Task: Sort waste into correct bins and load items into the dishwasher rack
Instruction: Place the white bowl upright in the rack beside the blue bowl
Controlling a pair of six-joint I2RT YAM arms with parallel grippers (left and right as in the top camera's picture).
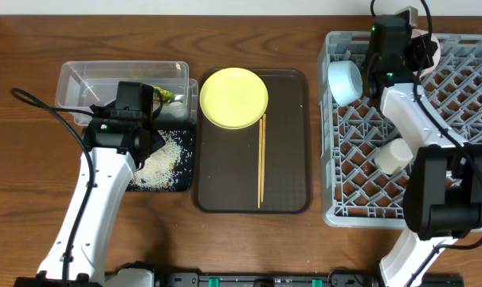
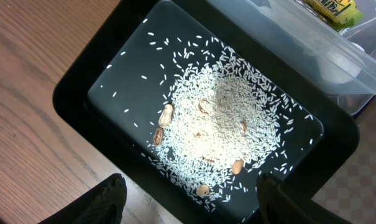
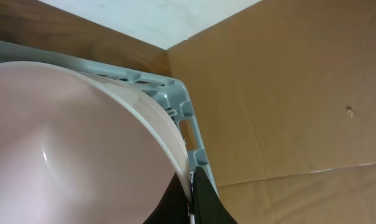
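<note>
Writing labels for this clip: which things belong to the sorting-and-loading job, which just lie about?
Job: yellow plate, chopsticks, rice, snack wrapper, clear tub, black tray, dishwasher rack, light blue bowl, white cup, white bowl.
Lying about: brown serving tray, cardboard.

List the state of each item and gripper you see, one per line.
snack wrapper: in clear tub
rice: piled in black tray
yellow plate: on serving tray
chopsticks: on serving tray
light blue bowl: on its side in rack
white cup: in rack
white bowl: rim gripped, at rack corner
left gripper: open, empty
right gripper: shut on bowl rim
</note>
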